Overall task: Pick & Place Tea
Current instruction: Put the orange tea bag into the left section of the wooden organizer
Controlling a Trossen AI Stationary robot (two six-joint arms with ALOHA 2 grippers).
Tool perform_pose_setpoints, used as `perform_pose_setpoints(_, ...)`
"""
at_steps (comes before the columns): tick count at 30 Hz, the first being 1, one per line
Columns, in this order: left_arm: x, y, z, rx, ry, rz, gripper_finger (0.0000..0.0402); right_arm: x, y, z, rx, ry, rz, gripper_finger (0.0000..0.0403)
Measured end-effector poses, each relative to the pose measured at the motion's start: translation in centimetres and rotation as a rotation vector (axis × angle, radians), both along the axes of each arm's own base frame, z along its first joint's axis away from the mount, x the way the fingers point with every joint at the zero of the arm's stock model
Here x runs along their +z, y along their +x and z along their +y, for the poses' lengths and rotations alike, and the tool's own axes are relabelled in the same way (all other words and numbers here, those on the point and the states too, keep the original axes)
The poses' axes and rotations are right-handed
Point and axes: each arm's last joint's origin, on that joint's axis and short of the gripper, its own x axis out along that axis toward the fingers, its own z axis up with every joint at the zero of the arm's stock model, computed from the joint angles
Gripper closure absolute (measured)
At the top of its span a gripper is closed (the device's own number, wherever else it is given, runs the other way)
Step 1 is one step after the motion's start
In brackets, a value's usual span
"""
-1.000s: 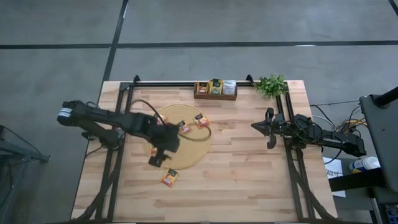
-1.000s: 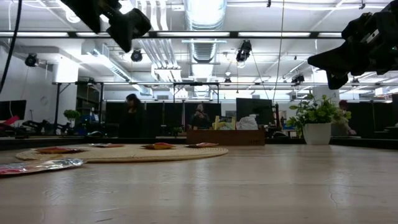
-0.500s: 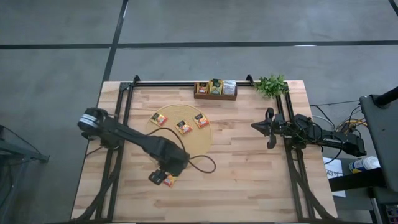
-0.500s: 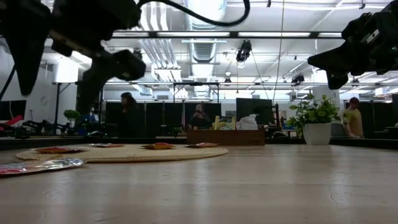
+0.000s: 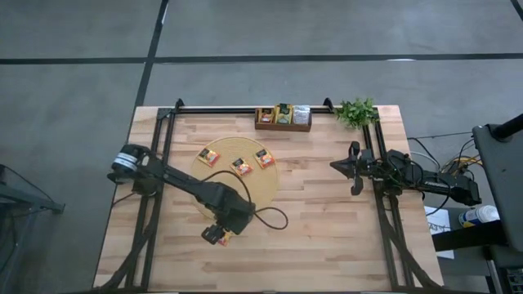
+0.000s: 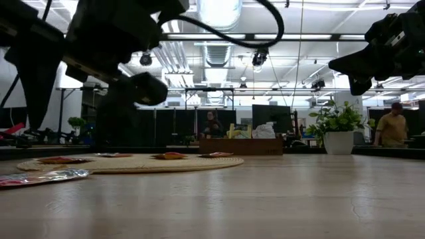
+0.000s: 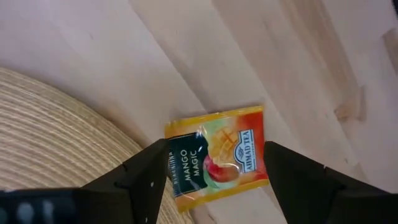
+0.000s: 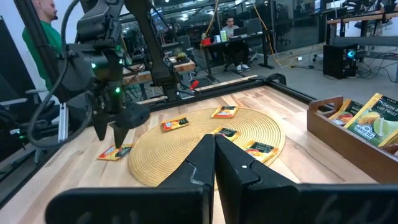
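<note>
Tea sachet on the bare wood: an orange sachet (image 7: 216,151) printed "Mango Magic" lies flat on the table (image 5: 327,212), just off the near edge of the round woven mat (image 5: 245,192); from overhead it shows at the left gripper's tip (image 5: 221,238).
Left gripper: the left gripper (image 7: 214,180) hangs right above that sachet with its two fingers spread apart, one on either side of the packet; they are not closed on it. Whether they touch the table I cannot tell.
Left arm: it reaches from the table's left edge across the mat's near part, a black cable looping in the air beside it.
Tea on the mat: three more sachets (image 5: 239,162) lie in a row on the mat's far half, apart from one another.
Wooden tray: the tray (image 5: 283,119) sits at the table's far edge, with tea packets standing upright in its compartments.
Plant: a small potted plant (image 5: 356,111) stands just right of the tray, near the far right corner.
Right gripper: the right gripper (image 5: 356,168) waits over the table's right side, well apart from the mat, its fingers pressed together.
Room behind: a person (image 6: 393,125) stands at the far right beyond the table.
</note>
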Motion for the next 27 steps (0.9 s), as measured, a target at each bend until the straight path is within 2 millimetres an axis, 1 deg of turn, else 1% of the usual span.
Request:
perform_pose_setpoints(4,-1.3,-0.4,0.1,-0.004,0.000,0.030,0.0151,0.0,0.0,0.0,0.000,0.000,0.000,0.0394)
perform_pose_setpoints(7,-1.7,-0.6,0.3,-0.014,0.004,0.035,0.0160,0.0,0.0,0.0,0.000,0.000,0.000,0.0394)
perform_pose_setpoints(13,-1.9,-0.8,0.5,-0.014,0.006,0.040,0.0172,0.0,0.0,0.0,0.000,0.000,0.000,0.0394)
perform_pose_setpoints(20,-1.9,-0.5,0.4,-0.026,-0.002,0.004,0.0174,0.0,0.0,0.0,0.000,0.000,0.000,0.0394)
perform_pose_setpoints(27,-2.7,-0.2,0.5,-0.044,0.005,0.012,0.0175,0.0,0.0,0.0,0.000,0.000,0.000,0.0394)
